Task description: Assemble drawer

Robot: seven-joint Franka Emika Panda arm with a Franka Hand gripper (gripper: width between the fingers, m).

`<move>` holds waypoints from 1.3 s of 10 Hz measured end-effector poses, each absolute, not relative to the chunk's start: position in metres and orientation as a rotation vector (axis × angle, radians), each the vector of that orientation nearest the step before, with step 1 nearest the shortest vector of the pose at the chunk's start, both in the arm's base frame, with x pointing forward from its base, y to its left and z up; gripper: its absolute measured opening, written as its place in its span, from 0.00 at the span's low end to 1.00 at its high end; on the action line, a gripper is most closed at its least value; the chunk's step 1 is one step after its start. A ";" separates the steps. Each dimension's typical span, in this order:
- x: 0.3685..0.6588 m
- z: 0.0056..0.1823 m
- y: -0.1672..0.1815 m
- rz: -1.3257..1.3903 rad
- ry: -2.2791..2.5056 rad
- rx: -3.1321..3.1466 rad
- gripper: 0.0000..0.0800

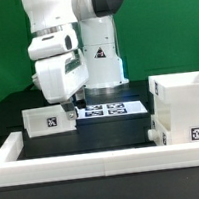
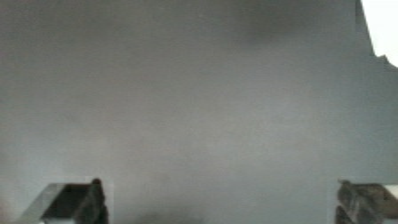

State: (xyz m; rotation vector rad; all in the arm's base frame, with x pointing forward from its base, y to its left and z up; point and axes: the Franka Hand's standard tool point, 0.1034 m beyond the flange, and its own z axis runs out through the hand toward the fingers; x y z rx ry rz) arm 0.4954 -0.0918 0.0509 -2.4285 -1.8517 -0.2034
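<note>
Jaws: spread wide and holding nothing. In the wrist view the fingertips stand at opposite sides with only blurred grey surface between them.
Arm position: the hand hangs low over the dark counter, just beside the small tray and at the near end of the marker board.
Small tray: rests on the counter at the exterior view's left, its tag facing the camera, and nothing grips it.
Tall case: stands upright at the exterior view's right, well apart from the small tray.
Second tray: sits in the case's lower slot, its knobbed front facing left.
Rail: the long white rail edges the counter in front.
Wrist view: a white patch at the edge is too blurred to name.
Progress: about halfway, by my judgement, since one tray already sits in the case.
Risk, misaligned descent: the jaws hang beside the tray, not over it. Going straight down could land a finger on its wall and push or tip it.
Risk, loose grip: closing on a thin wall off-centre could let the tray swing or slip in transit.
Risk, insertion: a tilted tray could jam at the case opening or shove the case.
</note>
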 end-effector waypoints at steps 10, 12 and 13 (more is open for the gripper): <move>0.450 0.061 -0.119 -0.180 -0.689 -2.960 0.81; 0.450 0.061 -0.119 -0.172 -0.534 -2.985 0.81; 0.449 0.061 -0.119 -0.174 -0.554 -2.984 0.81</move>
